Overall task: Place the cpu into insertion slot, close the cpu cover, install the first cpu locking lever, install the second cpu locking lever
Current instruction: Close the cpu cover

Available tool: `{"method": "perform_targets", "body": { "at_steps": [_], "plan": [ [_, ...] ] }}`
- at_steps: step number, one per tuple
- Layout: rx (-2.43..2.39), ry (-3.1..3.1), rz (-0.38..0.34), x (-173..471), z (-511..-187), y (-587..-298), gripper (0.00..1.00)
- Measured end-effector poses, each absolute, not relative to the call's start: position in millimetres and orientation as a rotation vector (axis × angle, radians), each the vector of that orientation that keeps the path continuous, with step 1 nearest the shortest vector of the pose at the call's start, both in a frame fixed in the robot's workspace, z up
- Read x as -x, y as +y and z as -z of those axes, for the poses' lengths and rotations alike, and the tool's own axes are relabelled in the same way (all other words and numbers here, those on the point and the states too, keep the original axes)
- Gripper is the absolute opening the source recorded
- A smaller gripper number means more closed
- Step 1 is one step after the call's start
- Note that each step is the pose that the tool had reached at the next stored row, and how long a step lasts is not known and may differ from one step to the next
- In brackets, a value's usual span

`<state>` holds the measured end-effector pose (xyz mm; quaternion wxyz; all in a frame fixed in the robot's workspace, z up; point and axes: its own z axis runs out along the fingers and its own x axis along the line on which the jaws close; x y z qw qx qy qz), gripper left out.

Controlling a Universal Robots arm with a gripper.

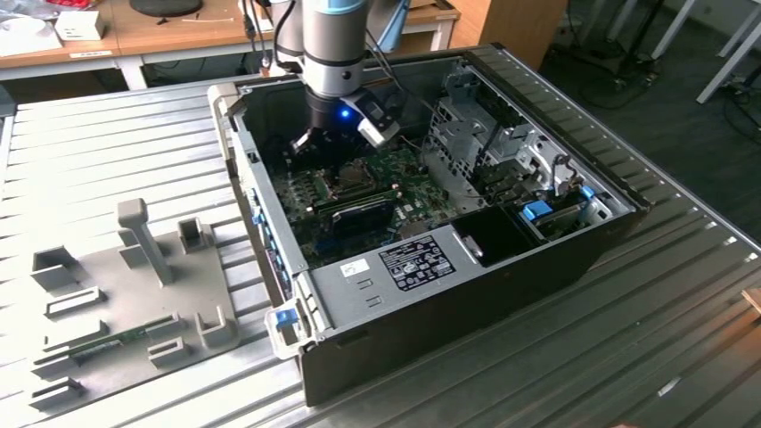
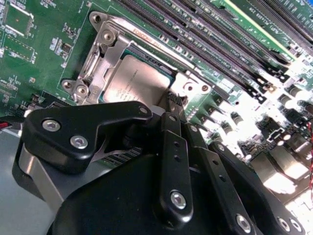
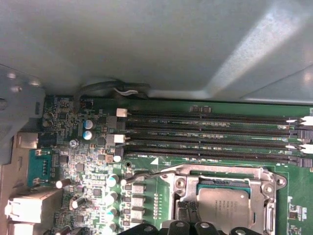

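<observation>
The cpu (image 2: 134, 83) seated in the insertion slot (image 3: 266, 188) under the shut cpu cover (image 2: 105, 54), my gripper (image 2: 171, 101), clenched on nothing, sits at its ten o'clock in the exterior view; the locking lever (image 3: 146, 173) step, I judge, needs a firm downward hook
</observation>
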<state>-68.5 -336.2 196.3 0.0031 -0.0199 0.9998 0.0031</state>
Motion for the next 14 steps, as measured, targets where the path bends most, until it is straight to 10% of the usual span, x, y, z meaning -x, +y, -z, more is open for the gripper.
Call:
{"method": "perform_targets", "body": {
  "at_steps": [14],
  "plan": [
    [0.062, 3.133, -0.010, 72.0, -196.2, -336.2, 0.10]
  ]
}}
